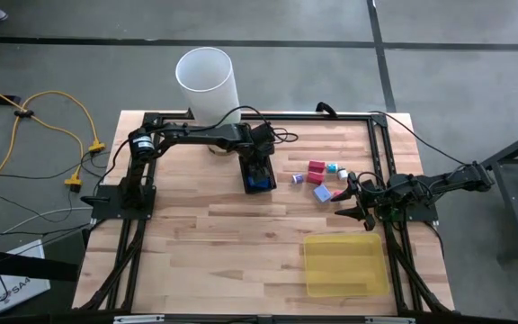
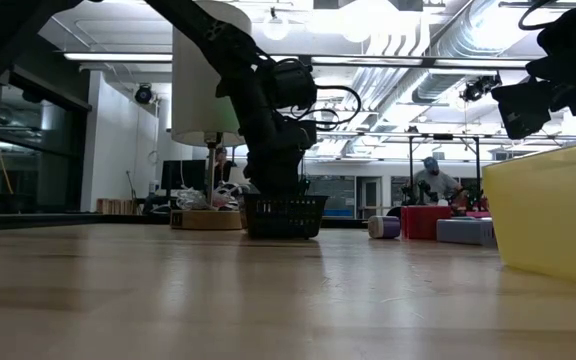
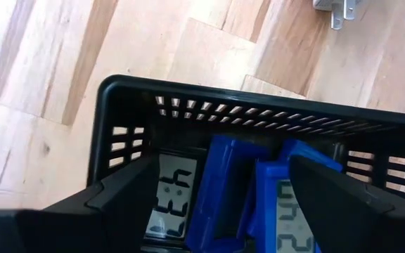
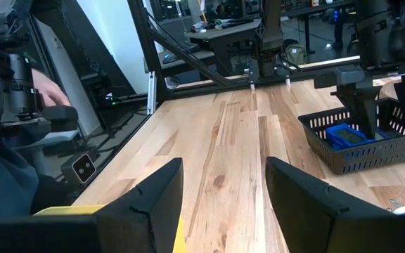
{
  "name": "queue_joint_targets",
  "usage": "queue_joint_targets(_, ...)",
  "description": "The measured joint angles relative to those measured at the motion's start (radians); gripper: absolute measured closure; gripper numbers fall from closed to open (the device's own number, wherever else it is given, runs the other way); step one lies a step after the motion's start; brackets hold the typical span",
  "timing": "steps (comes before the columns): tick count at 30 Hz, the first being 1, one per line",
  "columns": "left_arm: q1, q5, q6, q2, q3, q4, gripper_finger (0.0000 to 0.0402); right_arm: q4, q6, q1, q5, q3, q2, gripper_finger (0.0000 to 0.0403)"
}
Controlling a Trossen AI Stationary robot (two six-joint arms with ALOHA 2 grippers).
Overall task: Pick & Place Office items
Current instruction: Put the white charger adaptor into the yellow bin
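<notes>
Your left gripper (image 3: 216,204) hangs spread wide and empty over the mesh box (image 1: 259,174) near the table's (image 1: 223,243) far edge, blue items (image 3: 241,186) dropped inside. Loose items (image 1: 322,178) wait nearer the right edge beside your right gripper (image 4: 223,190), seemingly empty, half-open.

Blue items (image 4: 348,135) in mesh box (image 4: 361,149), perhaps timers.

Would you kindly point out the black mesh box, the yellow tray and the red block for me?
black mesh box (image 1: 259,187): high view, its near end wall.
yellow tray (image 1: 344,265): high view, the bare middle of its floor.
red block (image 1: 316,166): high view, its top face.
</notes>
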Motion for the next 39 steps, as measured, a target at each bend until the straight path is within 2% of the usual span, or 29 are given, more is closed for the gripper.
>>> queue_joint_targets(20, -0.020, 0.014, 0.051, -0.022, 0.000, 0.007, 0.0094, 0.000, 0.000, 0.000, 0.000, 0.000, 0.000, 0.0213)
queue_joint_targets(32, -0.083, -0.087, 0.057, -0.099, 0.000, 0.024, 0.0094, 0.001, 0.000, 0.000, 0.000, 0.000, 0.000, 0.0213)
queue_joint_targets(39, -0.101, -0.109, 0.057, -0.120, 0.000, 0.035, 0.0094, 0.002, 0.000, 0.000, 0.000, 0.000, 0.000, 0.0213)
